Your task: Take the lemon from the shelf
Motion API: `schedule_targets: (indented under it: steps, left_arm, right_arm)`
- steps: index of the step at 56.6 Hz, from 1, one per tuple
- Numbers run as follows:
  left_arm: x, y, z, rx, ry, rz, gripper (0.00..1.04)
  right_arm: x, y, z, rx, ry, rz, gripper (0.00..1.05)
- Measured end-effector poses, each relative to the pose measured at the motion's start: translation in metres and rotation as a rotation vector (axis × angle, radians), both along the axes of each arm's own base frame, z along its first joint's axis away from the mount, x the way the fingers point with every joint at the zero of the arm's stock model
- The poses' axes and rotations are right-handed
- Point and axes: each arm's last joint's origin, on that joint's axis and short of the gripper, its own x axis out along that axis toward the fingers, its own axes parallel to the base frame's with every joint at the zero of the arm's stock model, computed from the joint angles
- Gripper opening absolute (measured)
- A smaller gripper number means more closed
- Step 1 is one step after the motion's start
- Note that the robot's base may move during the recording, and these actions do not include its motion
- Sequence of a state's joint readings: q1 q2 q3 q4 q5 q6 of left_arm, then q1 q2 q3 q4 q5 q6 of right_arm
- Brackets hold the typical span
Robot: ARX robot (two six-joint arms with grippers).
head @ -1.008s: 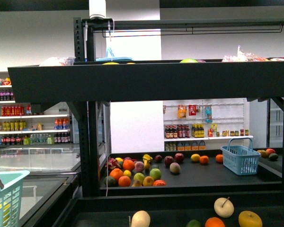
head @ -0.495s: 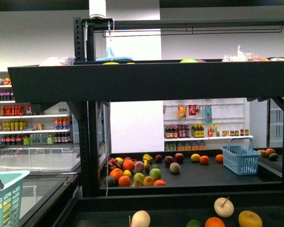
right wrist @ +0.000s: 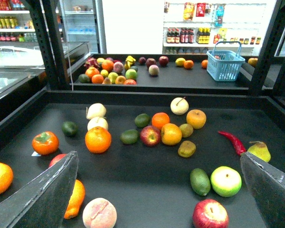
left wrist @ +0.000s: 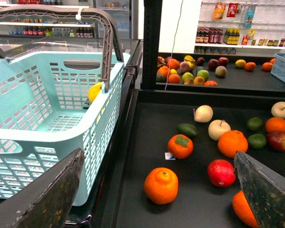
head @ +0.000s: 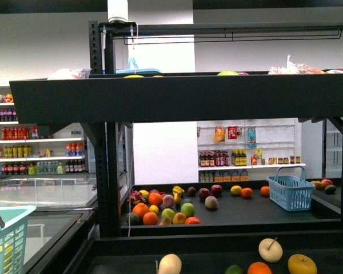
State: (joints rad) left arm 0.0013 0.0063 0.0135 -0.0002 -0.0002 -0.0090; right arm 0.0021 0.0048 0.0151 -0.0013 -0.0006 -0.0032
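Observation:
The lemon [head: 302,264], a bright yellow roundish fruit, lies on the black shelf's [head: 177,97] lowest deck at the front right, beside a cream stemmed fruit [head: 270,250]. In the right wrist view the lemon [right wrist: 196,118] lies at mid-deck, beyond my right gripper [right wrist: 159,154], which is open and empty above the deck's near part. My left gripper [left wrist: 158,156] is open and empty over the deck's left part, near an orange [left wrist: 161,185]. The lemon is out of the left wrist view. Neither gripper shows in the front view.
A light teal basket [left wrist: 47,123] stands left of the deck, with something yellow [left wrist: 95,91] at its wall. Oranges, apples, limes, a red chilli [right wrist: 232,141] and a pear [right wrist: 259,151] are scattered on the deck. A blue basket [head: 290,191] stands on the far deck.

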Motion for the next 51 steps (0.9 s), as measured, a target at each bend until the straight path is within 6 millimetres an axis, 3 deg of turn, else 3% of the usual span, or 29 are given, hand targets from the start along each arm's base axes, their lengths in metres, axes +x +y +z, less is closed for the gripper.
schedule_targets:
  steps: [51]
  left_arm:
    - [0.0,0.0,0.0,0.0,0.0,0.0,0.97]
  right_arm:
    - [0.0,0.0,0.0,0.0,0.0,0.0,1.02]
